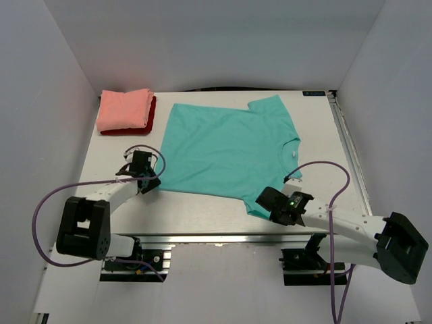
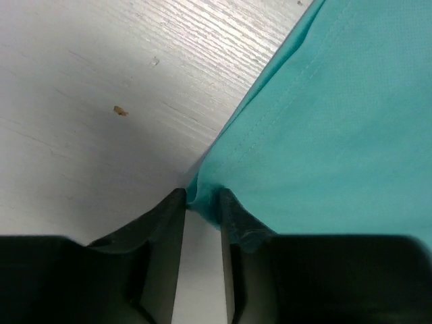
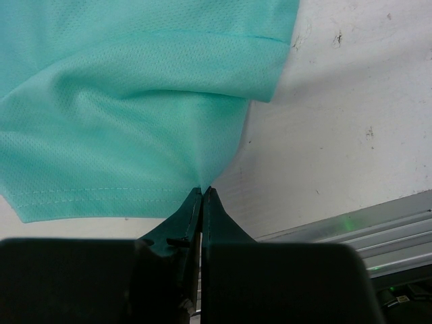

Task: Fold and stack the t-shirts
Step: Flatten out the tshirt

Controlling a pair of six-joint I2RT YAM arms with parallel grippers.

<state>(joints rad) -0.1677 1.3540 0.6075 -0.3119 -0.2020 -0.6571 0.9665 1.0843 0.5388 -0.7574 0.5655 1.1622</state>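
- The teal t-shirt (image 1: 226, 152) lies spread flat in the middle of the table (image 1: 317, 135), with its collar toward the right side and its bottom hem toward the left
- One sleeve points to the far edge of the table
- The left arm (image 1: 111, 196) reaches to the near left corner of the shirt's hem
- In the left wrist view the left jaws stand partly apart, with a strip of bare table (image 2: 101, 81) showing between them
- The stitched corner of the teal t-shirt (image 2: 337, 135) sits just between their tips and touches the right-hand one, but it is not clamped
- The right arm (image 1: 344, 219) reaches to the shirt's near edge, on the collar side
- In the right wrist view the right jaws are clenched tight on a pinch of the teal t-shirt (image 3: 135, 101), and the cloth gathers into a pucker running down to their tips
- A stitched hem lies just left of that pinch
- The salmon-pink t-shirt (image 1: 123, 109) is folded and sits on top of the folded dark red t-shirt (image 1: 150, 121) in the far left corner of the table, apart from the teal one
- A metal rail (image 1: 223, 237) runs along the near edge of the table
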